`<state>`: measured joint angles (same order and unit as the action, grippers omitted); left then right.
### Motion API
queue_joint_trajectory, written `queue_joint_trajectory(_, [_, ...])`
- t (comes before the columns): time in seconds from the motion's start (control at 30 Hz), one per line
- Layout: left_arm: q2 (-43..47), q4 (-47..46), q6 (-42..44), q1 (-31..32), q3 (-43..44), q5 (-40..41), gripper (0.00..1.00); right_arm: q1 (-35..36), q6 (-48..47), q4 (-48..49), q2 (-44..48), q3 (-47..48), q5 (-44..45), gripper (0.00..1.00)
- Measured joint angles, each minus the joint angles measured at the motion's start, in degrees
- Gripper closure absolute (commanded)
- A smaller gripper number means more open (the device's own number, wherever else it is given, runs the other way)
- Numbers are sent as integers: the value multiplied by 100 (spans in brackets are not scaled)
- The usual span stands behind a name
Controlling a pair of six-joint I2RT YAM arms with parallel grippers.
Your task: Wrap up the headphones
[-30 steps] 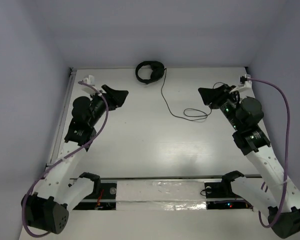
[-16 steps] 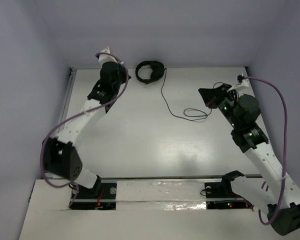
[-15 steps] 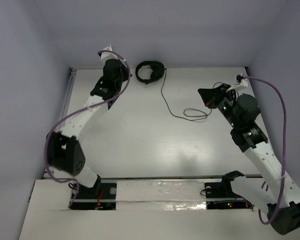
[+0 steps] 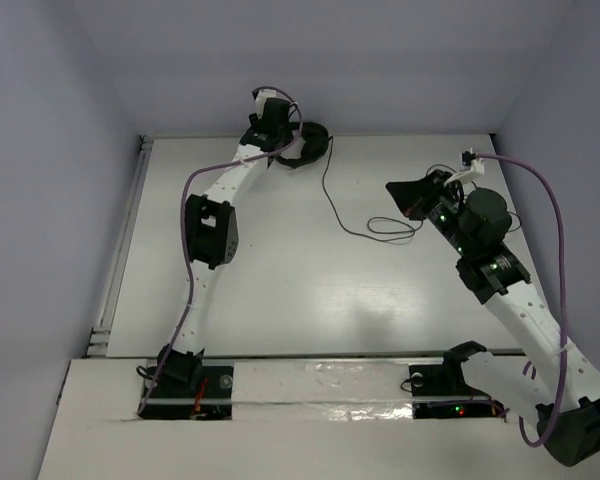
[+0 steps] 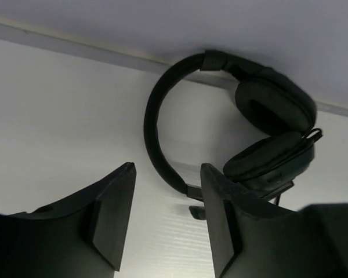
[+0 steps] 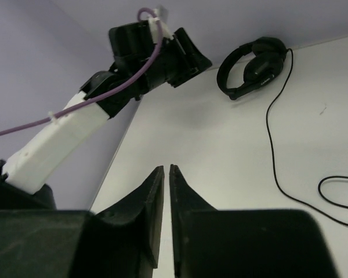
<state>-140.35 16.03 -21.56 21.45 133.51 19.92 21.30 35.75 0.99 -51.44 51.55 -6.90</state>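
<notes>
Up close, our left claw (image 5: 167, 174) stands open with nothing between its fingers (image 5: 113, 214). Through the gap we see the headphones (image 5: 275, 107) lying just beyond the tips. Their headband curves to the left and the two padded earcups are stacked to the right. One fingertip overlaps the lower end of the headband in the left wrist view, and we cannot tell whether it touches.

Our right claw (image 6: 166, 171) is all but closed, with only a sliver between its fingers (image 6: 145, 220), and it grips nothing. It hangs over the right side of the worktop (image 4: 280, 290) and points toward the far left corner.

From above, the headphones rest at the far edge of the worktop, left of the middle, against the back wall (image 4: 380, 60). Their thin cable (image 4: 329, 195) runs toward the near side, then bends right into a flat loop (image 4: 390, 228) beside the right claw. A purple cable (image 4: 550, 200) trails along the right arm (image 4: 520, 300).
</notes>
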Motion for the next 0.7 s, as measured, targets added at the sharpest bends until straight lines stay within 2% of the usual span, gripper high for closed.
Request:
queue_joint_trajectory(0.03, [-155, 4, -11, -22, 105, -96, 53, 22, 7, 2, -2, -2, -13, 75])
queue_joint_trajectory(0.13, [-551, 66, -111, -120, 435, -437, 54, 98, -17, 9, 9, -15, -52, 71])
queue_joint_trajectory(0.33, [-977, 164, -389, -262, 730, -903, 58, 129, -59, -4, 125, -90, -59, 71])
queue_joint_trajectory(0.6, [-1034, 170, -599, -267, 730, -940, 60, 181, -103, -13, 238, -92, -70, 71])
queue_joint_trajectory(0.7, [-1084, 164, -643, -264, 732, -942, 64, 192, -103, -20, 243, -92, -70, 72])
